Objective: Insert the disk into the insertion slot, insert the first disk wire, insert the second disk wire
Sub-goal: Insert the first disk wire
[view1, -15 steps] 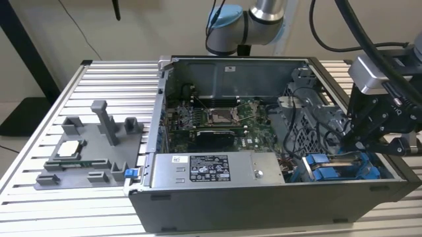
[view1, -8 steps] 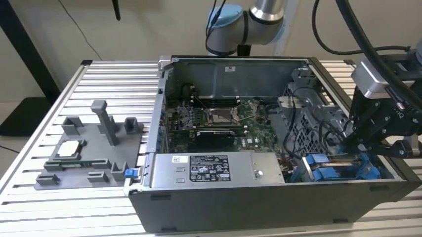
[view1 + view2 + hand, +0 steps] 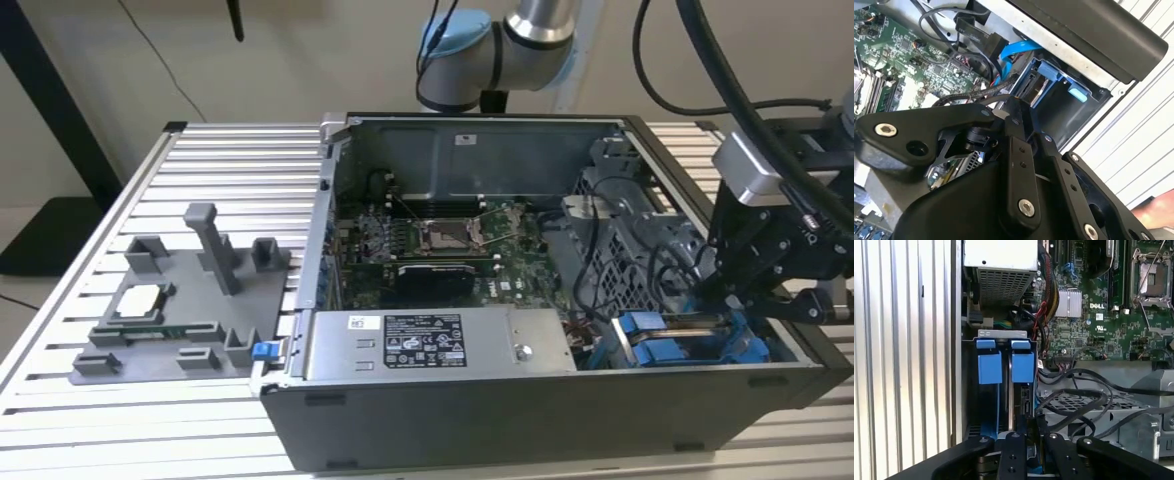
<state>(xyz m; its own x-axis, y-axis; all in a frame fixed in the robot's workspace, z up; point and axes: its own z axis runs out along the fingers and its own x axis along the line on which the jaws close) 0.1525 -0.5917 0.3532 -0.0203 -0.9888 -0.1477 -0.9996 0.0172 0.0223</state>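
Observation:
The open computer case (image 3: 534,420) lies on a slotted table. The insertion slot (image 3: 607,350) is at the case's near corner on the exterior view's right, with blue plastic tabs (image 3: 989,367) at its mouth. The disk (image 3: 1021,400) sits edge-on inside the slot, in its blue carrier (image 3: 1079,94). My black gripper (image 3: 727,300) hangs right over the slot. In the first wrist view my gripper (image 3: 1031,424) has its jaws drawn close together just above the disk's end. What lies between them is hidden. A blue flat wire (image 3: 1016,49) and black wires (image 3: 1079,390) run beside the slot.
A grey labelled power-supply box (image 3: 427,345) lies next to the slot, and the green motherboard (image 3: 441,240) sits behind it. A grey fixture (image 3: 187,300) with small parts stands on the table (image 3: 80,400) at the exterior view's left. The arm (image 3: 521,40) reaches in from behind the case.

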